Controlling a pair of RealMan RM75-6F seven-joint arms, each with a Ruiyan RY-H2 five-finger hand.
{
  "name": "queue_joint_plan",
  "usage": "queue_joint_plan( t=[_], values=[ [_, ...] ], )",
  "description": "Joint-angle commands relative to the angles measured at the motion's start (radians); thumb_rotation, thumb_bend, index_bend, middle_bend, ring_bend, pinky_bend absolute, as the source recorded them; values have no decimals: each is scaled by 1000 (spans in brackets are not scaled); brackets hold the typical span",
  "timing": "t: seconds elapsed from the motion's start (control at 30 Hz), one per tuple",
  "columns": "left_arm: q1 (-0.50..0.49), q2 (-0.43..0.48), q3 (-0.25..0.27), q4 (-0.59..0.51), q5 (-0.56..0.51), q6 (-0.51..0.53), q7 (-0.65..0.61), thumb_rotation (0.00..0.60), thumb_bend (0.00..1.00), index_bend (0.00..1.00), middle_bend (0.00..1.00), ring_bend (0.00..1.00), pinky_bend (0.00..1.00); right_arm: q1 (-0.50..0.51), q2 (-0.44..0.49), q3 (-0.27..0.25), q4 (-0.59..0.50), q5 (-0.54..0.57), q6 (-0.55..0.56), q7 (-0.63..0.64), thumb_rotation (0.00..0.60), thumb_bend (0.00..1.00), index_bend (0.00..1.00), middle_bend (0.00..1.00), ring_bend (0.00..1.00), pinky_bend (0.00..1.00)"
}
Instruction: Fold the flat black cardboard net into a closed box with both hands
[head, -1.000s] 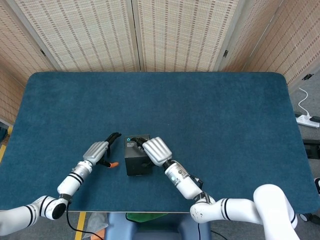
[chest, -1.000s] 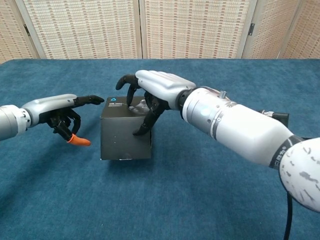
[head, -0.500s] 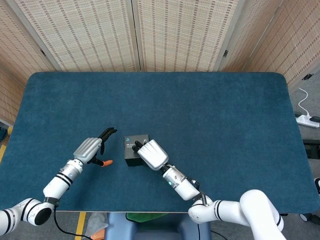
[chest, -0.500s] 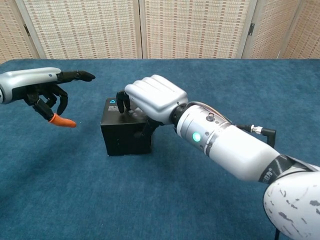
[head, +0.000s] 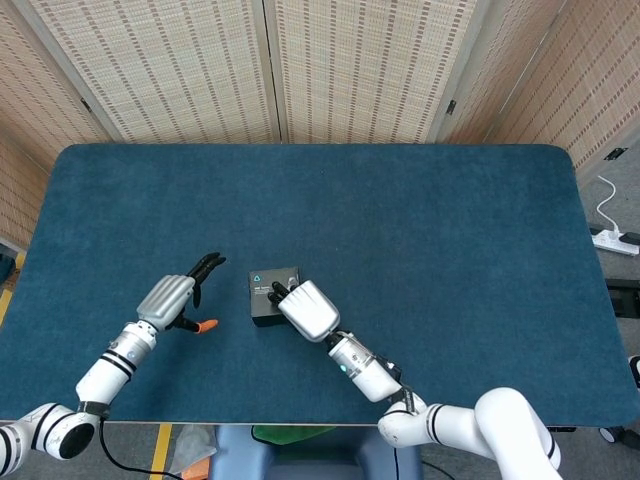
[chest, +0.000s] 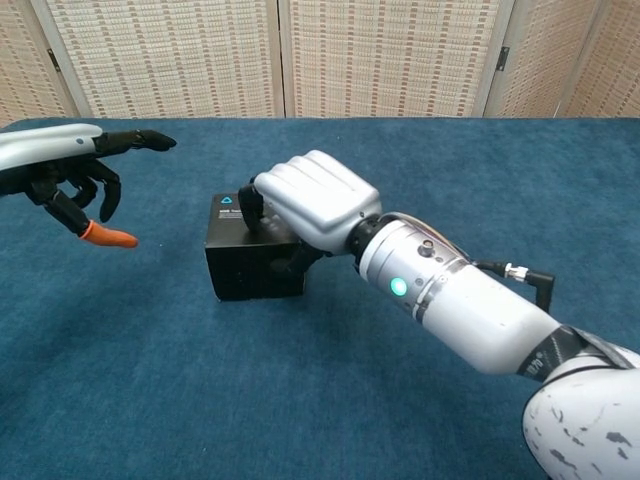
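While the right robot hand grips the small black cardboard box, the open left robot hand hangs well apart, left of that box.

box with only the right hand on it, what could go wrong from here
1. The right hand presses on the box top from one side while the left hand is off it, so the box may slide or tip on the table.
2. The right hand hides part of the top in both views, so an unseated flap could go unnoticed.
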Motion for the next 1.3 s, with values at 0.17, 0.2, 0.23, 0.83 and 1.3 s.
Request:
queue_joint_plan(
  t=[0.17, 0.2, 0.23, 0.83, 1.3],
  values=[
    [48, -58, -18, 69, -56, 160, 256, 600, 218, 5, 44, 356, 616, -67, 132, 29, -171, -56, 122, 54, 600, 435, 289, 281, 577, 997],
    [54, -56, -18, 69, -59, 174, 275, 600, 219, 35, 51, 331, 565, -80, 156, 29, -199, -53, 130, 53, 600, 435, 260, 265, 529, 978],
    [64, -52, -18, 67, -58, 197, 300, 600, 219, 68, 58, 320, 525, -100, 192, 28, -239, -48, 139, 50, 600, 435, 230, 255, 475, 939],
    [245, 10, 7, 16, -25, 440, 372, 600, 218, 150, 159, 245, 346, -473, 781, -120, -697, 1, 294, 183, 600, 435, 122, 158, 108, 354],
    [258, 8, -11, 16, -14, 426, 377, 600, 218, 137, 152, 211, 313, -498, 782, -86, -697, -20, 263, 181, 600, 435, 108, 132, 76, 284]
  ],
)
